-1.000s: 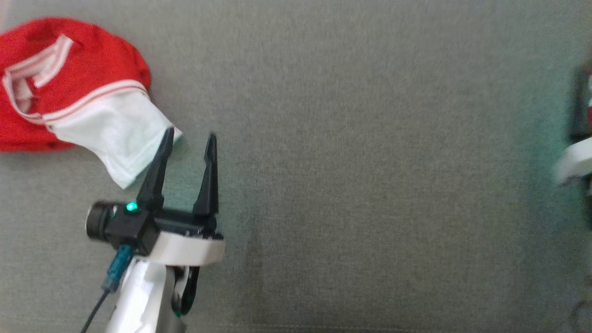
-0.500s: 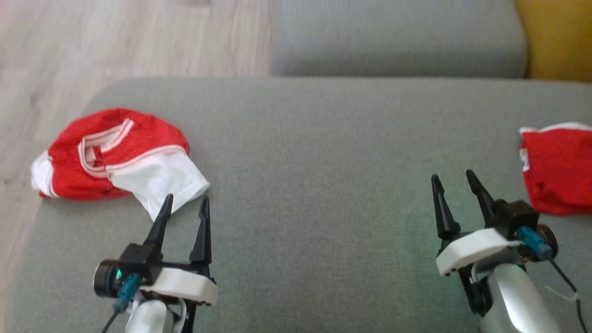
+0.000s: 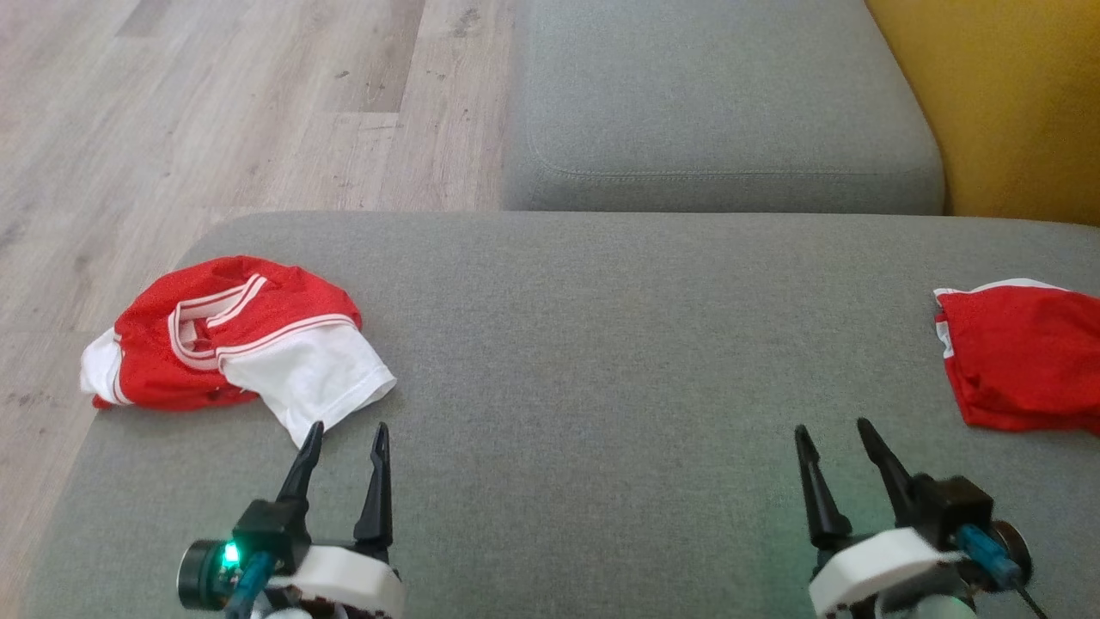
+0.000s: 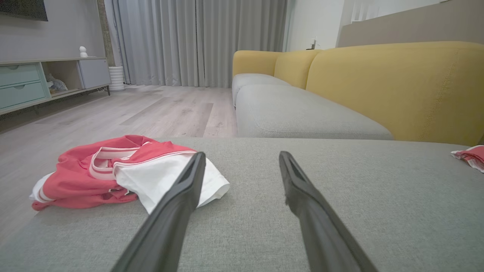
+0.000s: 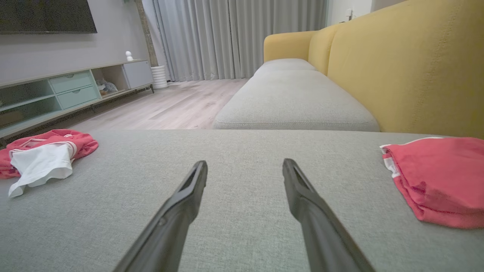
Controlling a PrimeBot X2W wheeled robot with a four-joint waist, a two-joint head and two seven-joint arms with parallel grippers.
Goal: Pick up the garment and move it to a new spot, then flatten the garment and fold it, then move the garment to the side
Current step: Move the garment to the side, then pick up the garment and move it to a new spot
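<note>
The crumpled red-and-white fabric garment [image 3: 236,348] lies at the left edge of the wide grey fabric sofa seat [image 3: 601,344], and a folded red cloth [image 3: 1023,361] at its right edge. Over its near side, the left gripper [image 3: 348,427] and the right gripper [image 3: 832,427] stand spread, both empty.

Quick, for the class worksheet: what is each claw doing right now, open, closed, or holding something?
Left claw: open, empty, close to the crumpled garment.
Right claw: open, empty.

Left pincer [image 3: 344,436] gaping, empty, right pincer [image 3: 832,432] likewise, fingers pointing forward
</note>
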